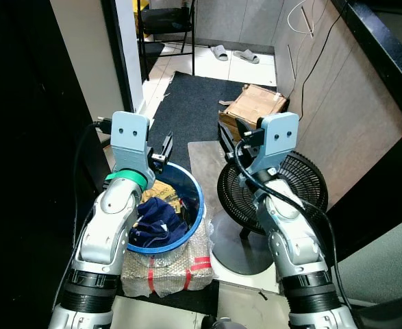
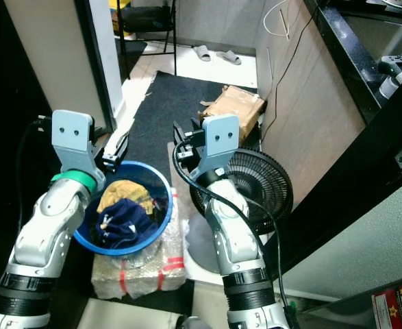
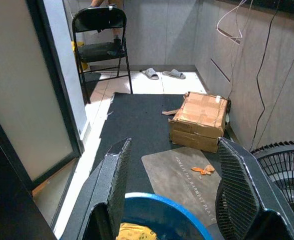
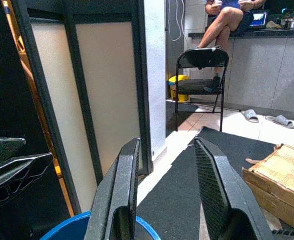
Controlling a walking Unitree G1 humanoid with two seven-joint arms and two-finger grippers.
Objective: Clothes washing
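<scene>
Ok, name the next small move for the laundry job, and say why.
Probably lower the left end effector into the blue basin toward the navy garment. Its fingers stand open and empty above the rim, and the clothes lie untouched just below.

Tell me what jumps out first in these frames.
The blue basin, heaped with dark blue and yellow clothes, sits on a plastic-wrapped bundle directly below the robot's raised arms. The left gripper hangs open above the basin's far rim, the right gripper open beside it. To the basin's right stands a black floor fan, with a cardboard box behind it on the dark mat.
</scene>
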